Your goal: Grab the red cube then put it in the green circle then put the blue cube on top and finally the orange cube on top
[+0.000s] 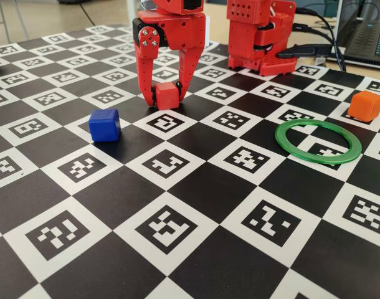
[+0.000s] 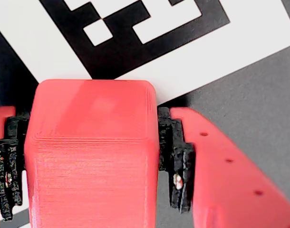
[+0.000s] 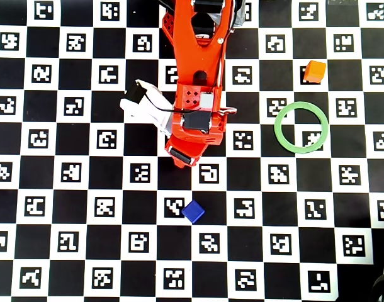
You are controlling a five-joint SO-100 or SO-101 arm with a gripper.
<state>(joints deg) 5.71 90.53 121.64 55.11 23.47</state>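
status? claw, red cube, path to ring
Claw shut on red cube, cube at board level. Green circle empty; blue cube and orange cube untouched. Nothing between claw and circle.

So the red cube is pinched between the two fingers of the end effector, sitting low on the checkered counter. In the wrist view it fills the lower left of the frame, matte with faint layer lines and rounded edges, black pads pressed on both sides. The blue cube sits upright on its own, left of and nearer than the red one in the fixed view. The green circle, a thin flat ring, lies over on the right, nothing inside it. The orange cube rests just behind the ring, not touching it
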